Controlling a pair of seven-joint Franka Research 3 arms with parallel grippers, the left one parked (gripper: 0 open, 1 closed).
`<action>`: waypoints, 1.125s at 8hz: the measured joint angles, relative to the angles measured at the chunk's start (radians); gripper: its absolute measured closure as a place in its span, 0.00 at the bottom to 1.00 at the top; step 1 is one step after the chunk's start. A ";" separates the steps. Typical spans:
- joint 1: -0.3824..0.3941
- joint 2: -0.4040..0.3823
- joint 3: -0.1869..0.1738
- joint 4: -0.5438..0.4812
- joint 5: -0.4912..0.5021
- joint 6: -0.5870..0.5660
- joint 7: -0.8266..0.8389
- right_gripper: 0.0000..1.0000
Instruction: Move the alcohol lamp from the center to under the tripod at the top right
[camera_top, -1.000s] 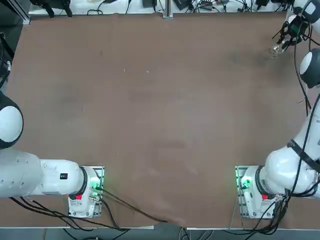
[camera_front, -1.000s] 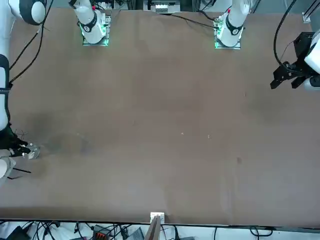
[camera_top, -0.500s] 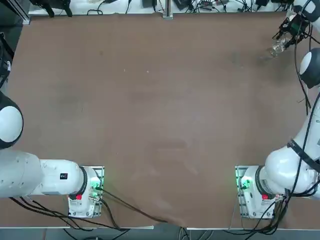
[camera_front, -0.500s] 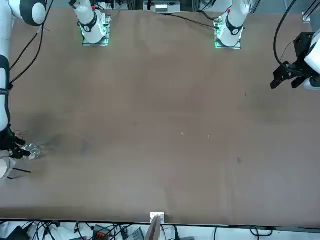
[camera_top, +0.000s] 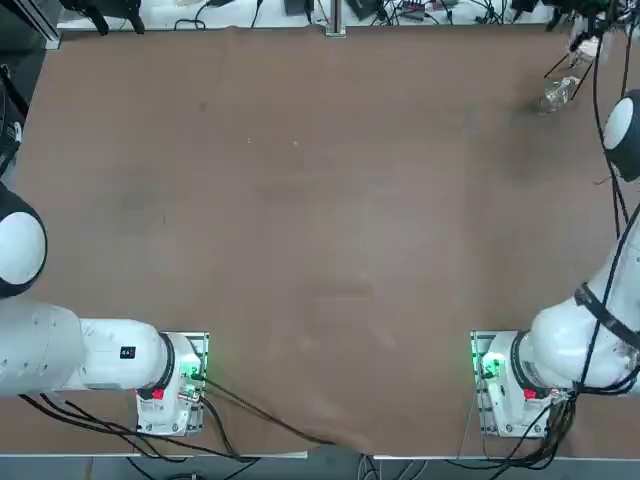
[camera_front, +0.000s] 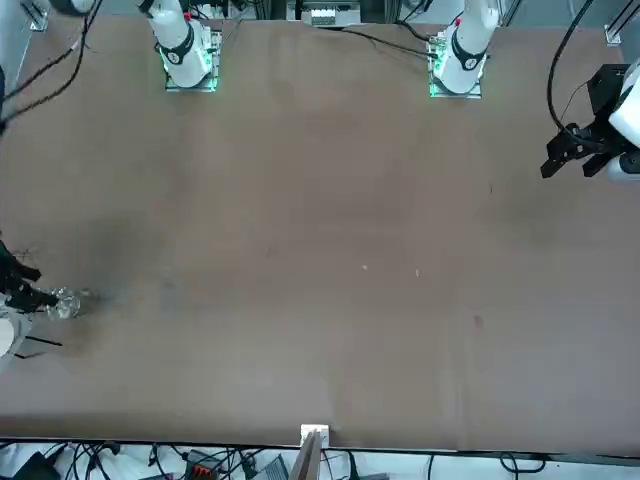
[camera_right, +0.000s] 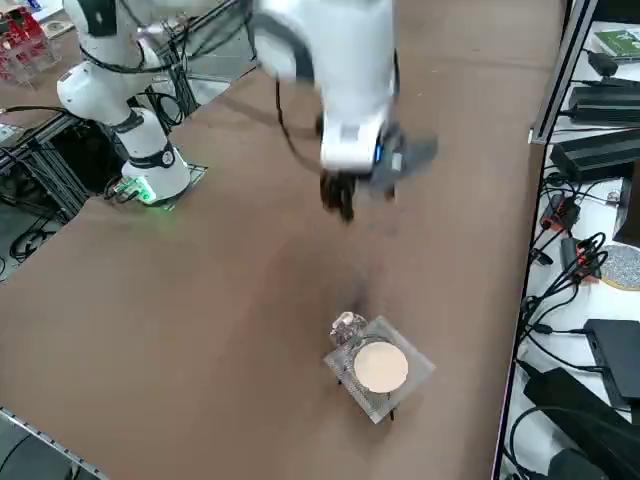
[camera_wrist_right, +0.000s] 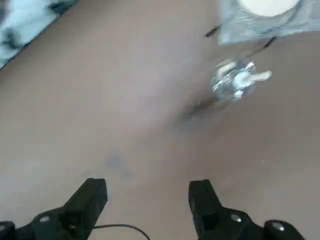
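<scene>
Nearest the robot, the two white arm bases with green lights sit on the wide brown table (camera_top: 320, 250), and from the right one the working arm reaches out toward the far right corner. The right gripper (camera_wrist_right: 147, 202) — black, two-fingered — hangs above the bare tabletop with its jaws well apart and nothing between them; in the right side view it (camera_right: 340, 205) is clear of the table and short of the lamp. Beyond it stands the alcohol lamp (camera_right: 347, 325), a tiny clear glass vessel with a rounded body and a whitish, silvery top, upright on the table and free of the fingers. In the wrist view the lamp (camera_wrist_right: 235, 80) sits just beside the edge of the tripod's top, and whether it is beneath it I cannot tell. The tripod (camera_right: 380, 368) — a small stand of thin dark metal legs carrying a square of wire gauze with a round white disc at its centre — stands at the table's far right corner, the lamp against the gauze's near corner.
</scene>
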 joint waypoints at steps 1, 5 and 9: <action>0.041 -0.076 0.001 -0.027 -0.011 -0.028 -0.002 0.00; 0.196 -0.323 0.004 -0.214 -0.115 -0.059 -0.063 0.00; 0.249 -0.460 0.024 -0.309 -0.173 -0.096 -0.148 0.00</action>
